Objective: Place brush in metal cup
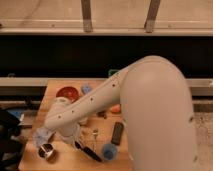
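Camera view: a wooden tabletop [55,90] stands in front of a long dark wall. A large white robot arm [150,115] reaches from the right down to the tabletop's front left part.

The gripper [76,142] is low over the wood at the end of the arm, mostly hidden under the wrist. Its fingers are closed together. The brush [90,152] runs from just under the gripper toward the front right. Its upper left end meets the gripper, but I cannot tell whether that end is actually pinched.

The metal cup [47,151] stands upright near the front left corner, left of the gripper and apart from the brush. Its inside is dark and nothing sticks out of it. A pale crumpled thing [41,134] lies just behind it.

A blue cup [109,150] stands just beside the brush's far end, and I cannot see what is in it. A red bowl [67,92] sits near the back edge with a small blue object [86,88] just to its right. I can make out nothing in the bowl.

A flat black bar [117,132] and a silver fork [95,134] lie between the arm and the blue cup.
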`<action>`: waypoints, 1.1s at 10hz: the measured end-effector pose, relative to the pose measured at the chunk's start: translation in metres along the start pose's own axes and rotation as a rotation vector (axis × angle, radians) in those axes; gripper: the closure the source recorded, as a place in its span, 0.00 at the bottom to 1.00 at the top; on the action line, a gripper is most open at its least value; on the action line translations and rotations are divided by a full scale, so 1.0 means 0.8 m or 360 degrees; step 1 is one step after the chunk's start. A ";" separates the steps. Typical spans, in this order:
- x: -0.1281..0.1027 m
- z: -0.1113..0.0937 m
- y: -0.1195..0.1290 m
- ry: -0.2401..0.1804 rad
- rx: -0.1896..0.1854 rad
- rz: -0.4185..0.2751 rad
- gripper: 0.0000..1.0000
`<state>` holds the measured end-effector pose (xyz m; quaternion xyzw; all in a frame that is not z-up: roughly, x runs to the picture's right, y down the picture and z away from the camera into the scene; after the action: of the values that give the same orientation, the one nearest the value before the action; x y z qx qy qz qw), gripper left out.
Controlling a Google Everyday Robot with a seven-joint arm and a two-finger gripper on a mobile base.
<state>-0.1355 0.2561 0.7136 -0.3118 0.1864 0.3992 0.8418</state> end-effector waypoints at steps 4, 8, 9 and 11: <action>-0.004 -0.074 0.013 -0.0430 -0.0097 -0.0593 1.00; -0.012 -0.110 0.043 -0.0647 -0.0172 -0.1105 1.00; -0.013 -0.112 0.050 -0.0651 -0.0187 -0.1157 1.00; -0.016 -0.114 0.061 -0.0640 -0.0212 -0.1235 1.00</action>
<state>-0.1877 0.2119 0.6353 -0.3283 -0.1381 0.1175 0.9270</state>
